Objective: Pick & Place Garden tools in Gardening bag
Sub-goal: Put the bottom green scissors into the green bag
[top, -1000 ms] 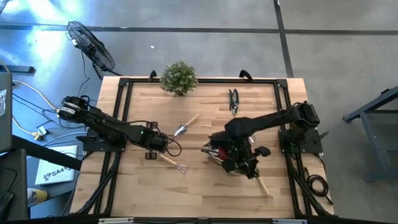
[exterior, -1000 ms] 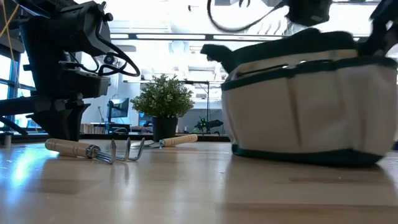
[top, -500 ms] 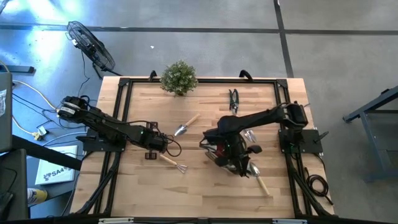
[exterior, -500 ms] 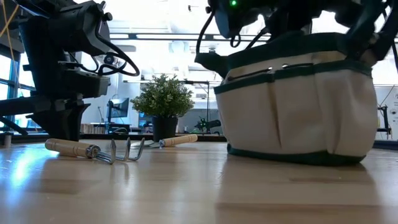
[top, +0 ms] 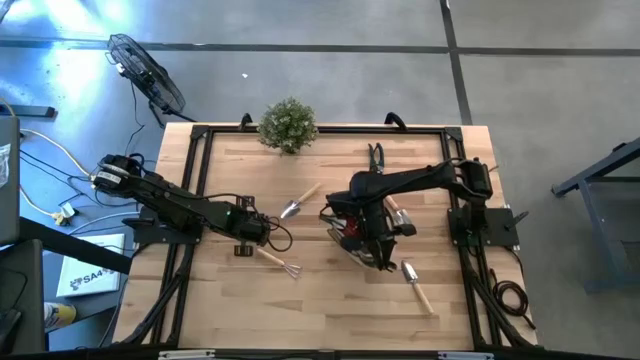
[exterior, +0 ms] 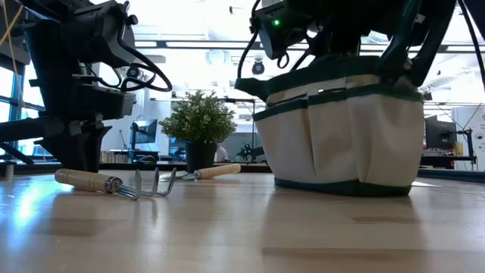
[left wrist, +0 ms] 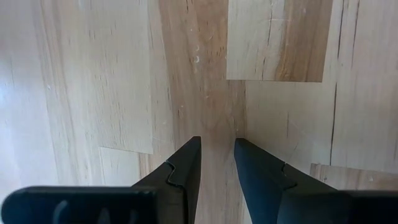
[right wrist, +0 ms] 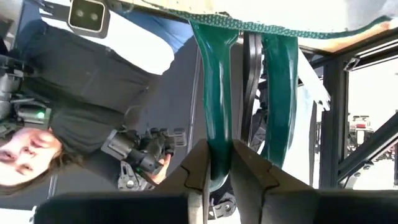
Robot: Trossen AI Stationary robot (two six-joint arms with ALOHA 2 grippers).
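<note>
- We see the right gripper [right wrist: 216, 163] clenched on a green loop handle [right wrist: 214, 93] of the gardening bag [exterior: 345, 129]; in the right wrist view the strap runs between its two fingers [right wrist: 194, 168].
- In the high view the right gripper [top: 352, 222] lies over the bag [top: 362, 240], which sits right of the table's centre, mostly hidden under the arm.
- In the low view the bag stands upright on the wooden table [exterior: 227, 235], with its tan side pockets facing us and the right arm above it.
- The left gripper [left wrist: 217, 155] holds nothing; its fingers [left wrist: 186, 168] stand slightly apart over bare wood.
- In the high view the left gripper [top: 262, 232] is left of the table's centre, just beside the rake [top: 280, 262].
- The rake [exterior: 114, 183] lies flat on the table, wooden handle to the left in the low view and prongs to the right.
- One trowel [top: 298, 202] lies near the table's middle, between the plant and the bag.
- A second trowel [top: 415, 284] lies just beside the bag, toward the table's front right.
- The dark snips [top: 376, 160] lie near the far edge, behind the right arm.
- A potted plant [top: 288, 124] stands at the far edge of the table.
- A person [right wrist: 81, 87] shows beyond the table in the right wrist view.
</note>
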